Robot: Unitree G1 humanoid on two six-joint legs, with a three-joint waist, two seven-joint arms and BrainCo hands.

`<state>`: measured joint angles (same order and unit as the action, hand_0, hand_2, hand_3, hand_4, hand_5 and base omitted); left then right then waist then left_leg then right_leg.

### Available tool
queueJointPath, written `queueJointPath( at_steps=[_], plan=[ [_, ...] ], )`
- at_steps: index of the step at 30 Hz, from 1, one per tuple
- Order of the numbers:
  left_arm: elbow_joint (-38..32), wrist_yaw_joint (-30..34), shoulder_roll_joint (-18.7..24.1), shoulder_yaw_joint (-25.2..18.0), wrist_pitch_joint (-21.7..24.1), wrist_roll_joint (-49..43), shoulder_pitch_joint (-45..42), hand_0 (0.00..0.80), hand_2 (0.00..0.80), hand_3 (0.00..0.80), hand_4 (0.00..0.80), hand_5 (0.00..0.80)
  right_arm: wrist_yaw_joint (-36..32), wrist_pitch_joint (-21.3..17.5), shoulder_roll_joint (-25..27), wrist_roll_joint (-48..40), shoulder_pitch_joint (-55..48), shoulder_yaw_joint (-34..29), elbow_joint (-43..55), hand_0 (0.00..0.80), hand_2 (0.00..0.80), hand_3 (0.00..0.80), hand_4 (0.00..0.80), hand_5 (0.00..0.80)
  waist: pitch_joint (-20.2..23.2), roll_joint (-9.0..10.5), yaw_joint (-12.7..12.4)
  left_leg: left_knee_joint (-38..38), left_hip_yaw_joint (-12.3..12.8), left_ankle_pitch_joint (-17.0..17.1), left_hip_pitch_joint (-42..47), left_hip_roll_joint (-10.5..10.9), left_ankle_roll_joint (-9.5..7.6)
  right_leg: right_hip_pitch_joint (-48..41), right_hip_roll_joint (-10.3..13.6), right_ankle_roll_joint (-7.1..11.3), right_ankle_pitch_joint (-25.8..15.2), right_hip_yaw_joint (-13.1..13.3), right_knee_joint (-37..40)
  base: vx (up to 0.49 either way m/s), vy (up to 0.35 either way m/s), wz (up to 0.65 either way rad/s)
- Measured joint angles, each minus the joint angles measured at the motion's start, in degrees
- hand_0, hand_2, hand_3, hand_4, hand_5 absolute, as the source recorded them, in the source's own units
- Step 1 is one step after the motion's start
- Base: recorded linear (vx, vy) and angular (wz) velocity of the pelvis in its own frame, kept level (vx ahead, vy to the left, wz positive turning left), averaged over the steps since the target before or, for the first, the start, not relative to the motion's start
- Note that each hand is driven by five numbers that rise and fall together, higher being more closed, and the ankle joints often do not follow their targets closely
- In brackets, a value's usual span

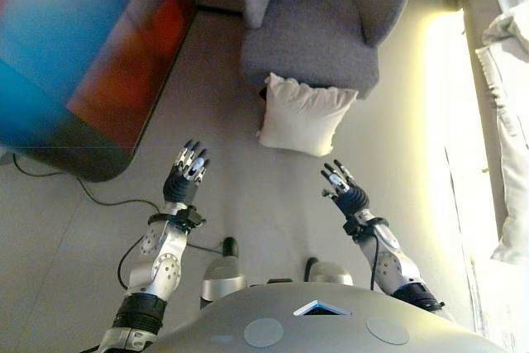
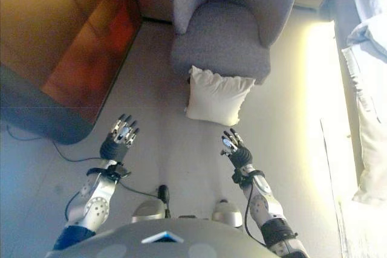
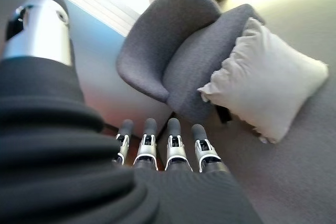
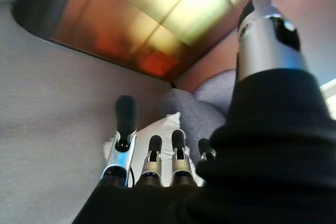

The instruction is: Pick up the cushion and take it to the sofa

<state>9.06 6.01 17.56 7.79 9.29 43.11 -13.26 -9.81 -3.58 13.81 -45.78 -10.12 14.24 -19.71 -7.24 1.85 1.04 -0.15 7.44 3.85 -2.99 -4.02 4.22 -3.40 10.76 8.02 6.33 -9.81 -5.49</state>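
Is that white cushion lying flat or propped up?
Propped up: the cushion stands on the floor, leaning against the grey armchair's front. Neither hand touches it.

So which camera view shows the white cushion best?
The left wrist view: the cushion is on its right, leaning against the armchair. Both eye views show it whole but smaller; the right wrist view hides most behind fingers.

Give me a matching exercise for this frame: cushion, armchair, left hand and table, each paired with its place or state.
Things:
1. cushion
2. armchair
3. left hand
4. table

Places or states:
A. open, holding nothing, held above the floor
B. grey, at the far end of the floor
C. white, on the floor, leaning against the chair's front
D. reddish-brown top, on the robot's left

Pairs: 1-C, 2-B, 3-A, 4-D
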Motion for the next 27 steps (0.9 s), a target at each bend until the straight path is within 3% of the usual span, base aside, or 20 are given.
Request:
queueJointPath(
  at_steps=[3,5,6,8,10,12,14,15,16,17,18,19,20,22,25,27],
  plan=[
    [3.9,-0.1,0.4,0.2,0.0,0.2,7.0,0.000,0.000,0.000,0.000,0.000,0.6,-0.8,-0.4,-0.3,1.7,0.0,0.0,0.000,0.000,0.000,0.000,0.000,-2.1,-0.22,0.1,3.9,-0.3,-1.4,-2.9,1.1,-1.16,3.7,1.9,0.01,1.4,0.2,-6.7,-0.007,0.231,0.14],
    [5.3,-0.4,0.3,0.3,0.0,0.1,9.7,0.000,0.000,0.000,0.000,0.000,1.5,-1.2,-0.4,-0.7,3.3,0.0,0.0,0.000,0.000,0.000,0.000,0.000,-4.1,-1.69,1.1,5.6,-0.6,-2.4,-3.1,1.0,-1.88,8.2,3.0,-0.65,1.1,1.4,-18.2,0.117,0.215,0.13],
    [5.3,-0.9,0.5,0.6,-0.1,0.1,10.0,0.000,0.000,0.000,0.000,0.000,2.0,-1.3,-1.0,-1.1,3.2,-0.1,0.2,0.000,0.000,0.000,0.000,0.000,-4.3,-2.34,1.5,4.9,-0.5,-2.5,-2.2,0.7,-2.05,11.9,3.4,-2.74,-1.4,2.5,-25.8,0.158,0.118,0.12],
    [5.0,-1.5,0.9,0.7,-0.2,-0.1,9.5,0.000,0.000,0.000,0.000,0.000,2.3,-1.3,-2.3,-1.1,2.4,0.0,0.5,0.000,0.000,0.000,0.000,0.000,-4.6,-3.30,1.3,2.1,-0.3,-2.4,0.7,-0.2,-2.41,15.6,3.1,-3.03,-8.1,3.5,-31.3,0.231,0.037,0.03],
    [4.1,-1.6,2.0,0.0,-1.2,-0.1,7.8,0.000,0.000,0.000,0.000,0.000,2.2,-1.2,-2.5,-1.1,1.7,0.4,1.4,0.000,0.000,0.000,0.000,0.000,-4.8,-3.02,1.0,2.0,-0.2,-1.7,1.2,-0.5,-3.64,15.9,3.0,-1.77,-6.4,3.6,-29.8,0.288,-0.051,-0.01],
    [3.7,-1.6,2.9,-0.2,-1.4,-0.1,5.7,0.000,0.000,0.000,0.000,0.000,2.3,-1.2,-2.3,-1.1,1.8,0.1,1.4,0.000,0.000,0.000,0.000,0.000,-4.3,-2.32,1.1,2.3,-0.1,-1.7,0.7,-0.5,-3.66,15.1,2.7,-0.40,-4.4,3.7,-24.1,0.442,-0.131,0.15],
    [3.7,-1.6,3.2,0.2,-1.7,-0.1,4.9,0.000,0.000,0.000,0.000,0.000,2.3,-1.2,-1.9,-1.9,1.7,-0.3,1.3,0.000,0.000,0.000,0.000,0.000,-3.8,-1.43,1.5,1.9,-1.5,-1.8,-1.6,-0.4,-3.48,12.9,0.4,0.48,-2.3,4.1,-11.7,0.461,-0.087,0.34],
    [3.6,-1.5,4.3,0.8,-1.7,-0.1,5.1,0.000,0.000,0.000,0.000,0.000,2.3,-1.2,-2.8,-2.5,1.4,-0.6,1.3,0.000,0.000,0.000,0.000,0.000,-2.9,1.71,2.5,2.5,-1.6,-2.0,-1.7,2.3,-3.29,11.7,1.5,0.76,1.7,4.9,-4.2,0.445,-0.034,0.86],
    [5.5,-1.5,3.8,1.4,-1.9,-0.1,6.7,0.000,0.000,0.000,0.000,0.000,2.2,-1.2,-3.3,-3.3,1.4,-1.8,0.8,0.000,0.000,0.000,0.000,0.000,-3.7,4.31,4.7,16.5,-0.3,-4.6,-4.7,6.5,-5.31,10.6,4.4,1.66,-4.5,5.3,-2.2,0.507,-0.027,1.00],
    [5.8,-1.2,2.5,2.5,-2.2,-0.2,5.9,0.000,0.000,0.000,0.000,0.000,2.3,-1.1,-1.7,-3.6,1.1,-2.3,1.1,0.000,0.000,0.000,0.000,0.000,-3.4,3.20,6.0,24.8,1.0,-11.2,-4.5,7.7,-6.07,9.3,4.6,2.30,-4.4,4.9,-2.6,0.520,-0.032,0.76],
    [5.2,-0.5,1.5,3.2,-2.2,-0.5,4.1,0.000,0.000,0.000,0.000,0.000,2.2,-1.2,0.1,-4.1,-0.1,-2.3,2.5,0.000,0.000,0.000,0.000,0.000,-2.9,1.65,6.3,21.7,1.4,-14.9,0.1,8.2,-7.36,9.2,4.1,1.72,-5.2,4.6,-5.6,0.526,-0.052,0.12],
    [4.2,0.0,1.4,3.1,-2.1,-0.9,3.1,0.000,0.000,0.000,0.000,0.000,2.0,-1.4,1.2,-4.5,-0.8,-2.4,3.1,0.000,0.000,0.000,0.000,0.000,-3.1,-0.30,6.3,12.0,-1.4,-17.5,6.7,7.8,-8.00,13.3,3.1,2.94,-2.2,4.3,-14.6,0.483,-0.061,-0.33],
    [4.2,0.1,1.7,2.7,-1.8,-1.3,3.2,0.000,0.000,0.000,0.000,0.000,2.2,-1.2,1.3,-5.0,-1.2,-2.2,2.7,0.000,0.000,0.000,0.000,0.000,-3.5,-0.47,6.0,10.8,-3.2,-17.5,8.1,7.5,-8.29,18.4,2.2,2.71,1.1,4.8,-20.0,0.565,-0.093,-0.36],
    [4.3,0.5,2.5,1.9,-1.0,-1.3,3.6,0.000,0.000,0.000,0.000,0.000,2.1,-1.2,0.0,-5.3,-1.3,-2.1,2.8,0.000,0.000,0.000,0.000,0.000,-3.6,-0.28,6.8,10.8,-5.6,-17.8,7.0,5.9,-7.57,24.2,-0.2,3.40,-2.2,4.0,-14.8,0.599,-0.117,0.22],
    [5.7,1.1,2.6,2.0,-1.1,-1.3,3.2,0.000,0.000,0.000,0.000,0.000,2.1,-1.2,-2.0,-5.4,-1.4,-2.2,0.8,0.000,0.000,0.000,0.000,0.000,-3.3,2.40,7.8,9.3,-8.0,-19.2,10.8,6.0,-4.91,25.3,0.2,2.22,-8.7,2.5,-4.1,0.615,-0.162,0.49],
    [5.2,1.0,2.0,2.0,-1.2,-1.3,1.2,0.000,0.000,0.000,0.000,0.000,1.9,-0.9,-2.1,-5.4,-1.5,-1.3,0.7,0.000,0.000,0.000,0.000,0.000,-2.7,2.14,7.8,8.2,-7.8,-21.0,14.7,4.8,-3.33,24.5,-0.2,1.45,-9.5,0.3,-5.5,0.460,-0.176,0.35]
  ],
)
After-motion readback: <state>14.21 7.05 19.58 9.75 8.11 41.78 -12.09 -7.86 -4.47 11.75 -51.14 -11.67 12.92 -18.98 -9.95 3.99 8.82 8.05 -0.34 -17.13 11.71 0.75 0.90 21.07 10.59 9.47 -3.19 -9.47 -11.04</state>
